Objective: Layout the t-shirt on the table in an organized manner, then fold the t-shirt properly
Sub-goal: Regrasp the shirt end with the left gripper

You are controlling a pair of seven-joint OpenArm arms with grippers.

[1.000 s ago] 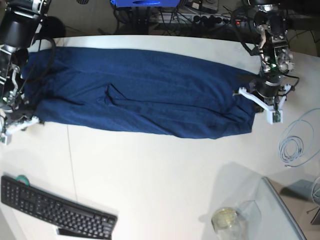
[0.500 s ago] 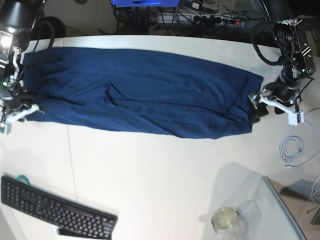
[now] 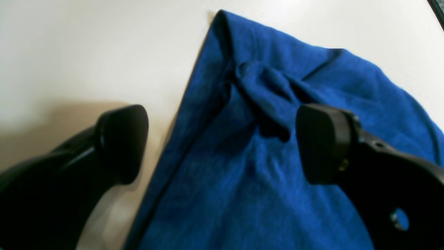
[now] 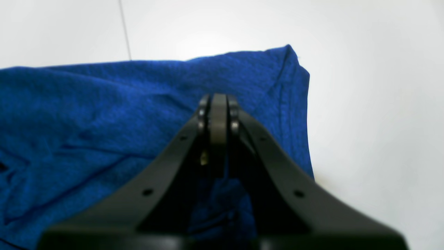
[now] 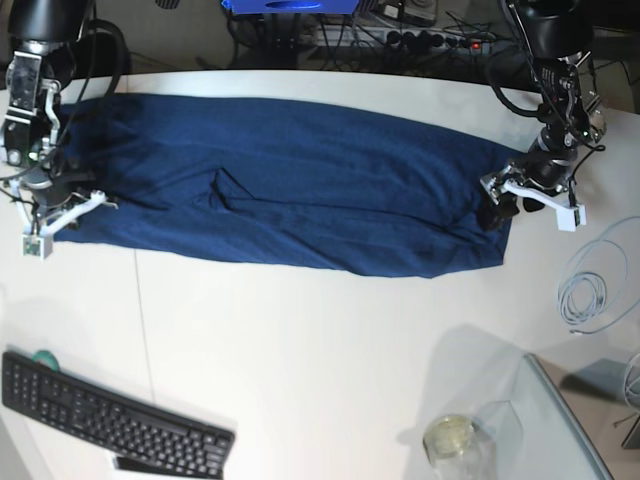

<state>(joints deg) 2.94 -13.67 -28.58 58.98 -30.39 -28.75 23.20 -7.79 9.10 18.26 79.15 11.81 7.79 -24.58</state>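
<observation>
Can't see whether the right gripper [image 4: 218, 114] pinches cloth; its own fingers hide that. t-shirt [image 3: 263, 156] runs off both wrist views' edges.

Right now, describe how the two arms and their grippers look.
Both arms are black, jointed, with loose black cables. The left gripper has curved black fingers ending in rounded flat pads. The right gripper has black fingers with small holes. In the base view, each carries a white bracket.

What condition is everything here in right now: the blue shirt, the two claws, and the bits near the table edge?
t-shirt: spread out in a long band, wrinkled, not folded small.
left gripper: open over the shirt's end.
right gripper: shut, above the shirt's corner.
keyboard: lying flat, untouched.
cable: coiled.
table: holding it all.
</observation>
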